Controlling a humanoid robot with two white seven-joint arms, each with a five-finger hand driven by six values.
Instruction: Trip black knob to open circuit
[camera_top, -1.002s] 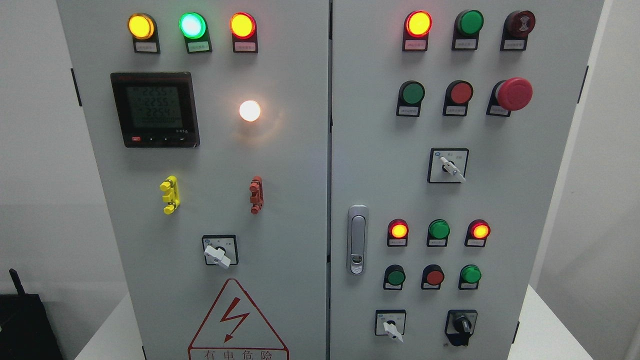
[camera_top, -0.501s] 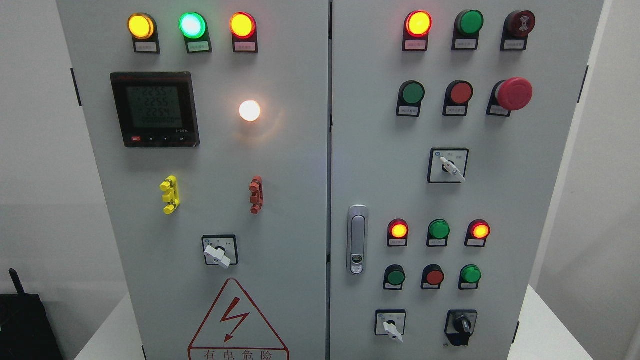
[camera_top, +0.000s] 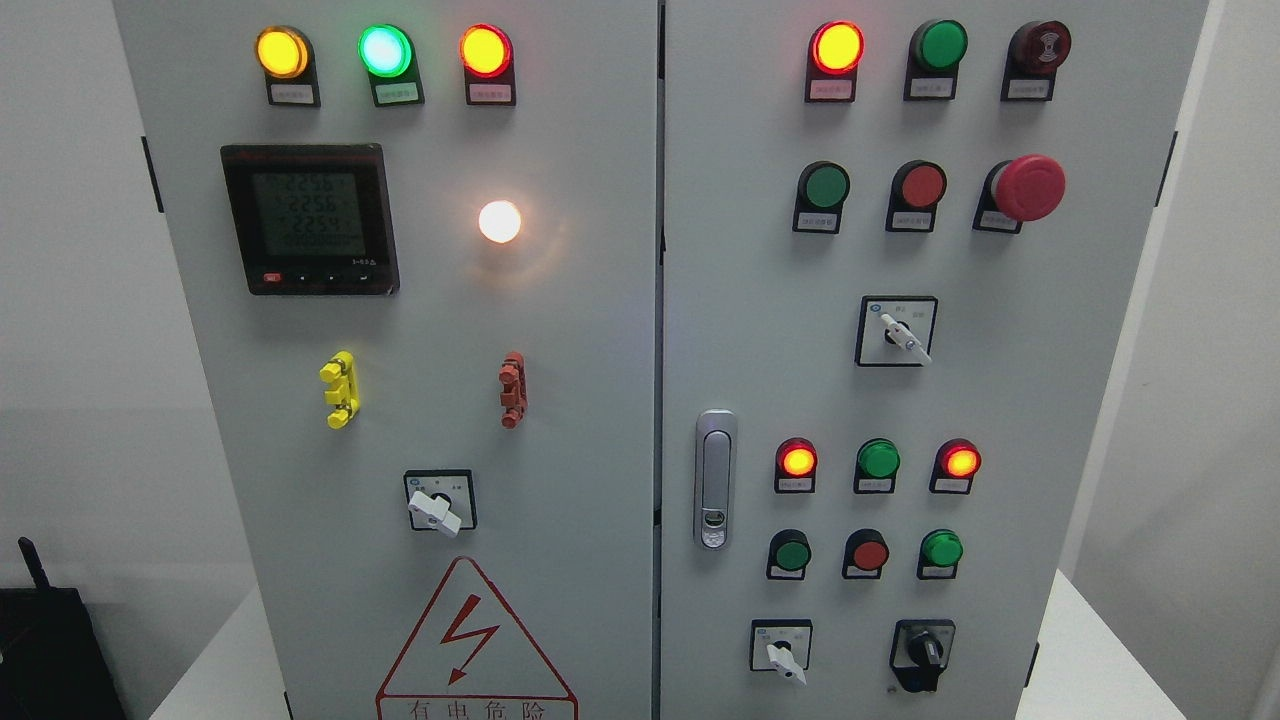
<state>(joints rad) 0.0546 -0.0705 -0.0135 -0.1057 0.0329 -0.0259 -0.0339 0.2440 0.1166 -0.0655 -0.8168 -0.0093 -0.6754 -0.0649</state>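
No robot hand is in view, so its state cannot be told. The black rotary knob (camera_top: 923, 652) sits low on the grey metal cabinet's right door (camera_top: 1000, 400), handle upright.

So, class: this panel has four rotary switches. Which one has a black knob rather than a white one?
The black knob at the bottom right of the right door. The switch beside it, the one higher up and the one on the left door have white handles.

On the left cabinet door (camera_top: 400, 330) I read 有电危险 under a red lightning-bolt warning triangle (camera_top: 475, 640). The meter display (camera_top: 310, 215) shows digits too blurred to read, as are the small button labels.
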